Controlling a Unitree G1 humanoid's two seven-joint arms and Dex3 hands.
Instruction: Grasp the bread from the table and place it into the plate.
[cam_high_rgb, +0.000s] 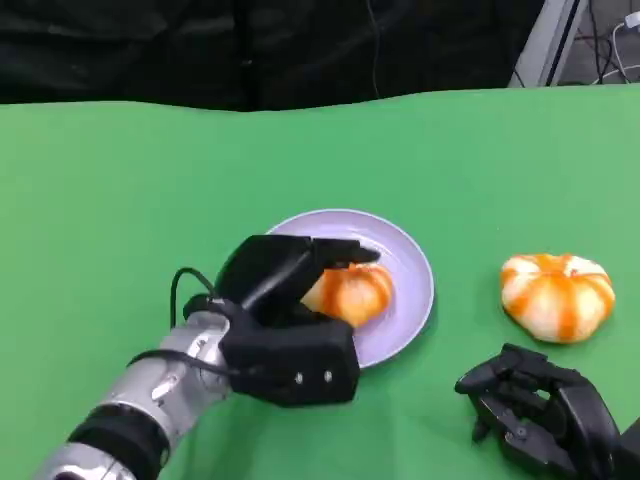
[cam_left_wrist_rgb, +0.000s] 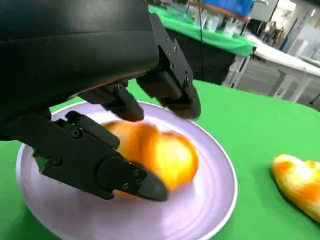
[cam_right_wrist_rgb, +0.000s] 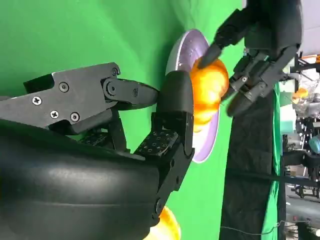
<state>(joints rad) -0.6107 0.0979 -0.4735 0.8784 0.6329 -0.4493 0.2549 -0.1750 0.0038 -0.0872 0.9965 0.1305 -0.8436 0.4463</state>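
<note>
your left hand (cam_high_rgb: 285, 320): fingers opening around bread (cam_high_rgb: 350, 292) on plate (cam_high_rgb: 405, 262) | right hand (cam_high_rgb: 540, 410): fingers curled, holding nothing | second bread (cam_high_rgb: 557, 295) just beyond right fingertips, on table (cam_high_rgb: 120, 200)

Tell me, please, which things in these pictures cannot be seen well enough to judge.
- Bread on the plate: head view, its near side is hidden by the left hand; contact cannot be told.
- Same bread, left wrist view: blurred, fingers in front.
- Second bread: cut off by the edge in both wrist views.
- Right hand: head view, cut off at the corner.
</note>
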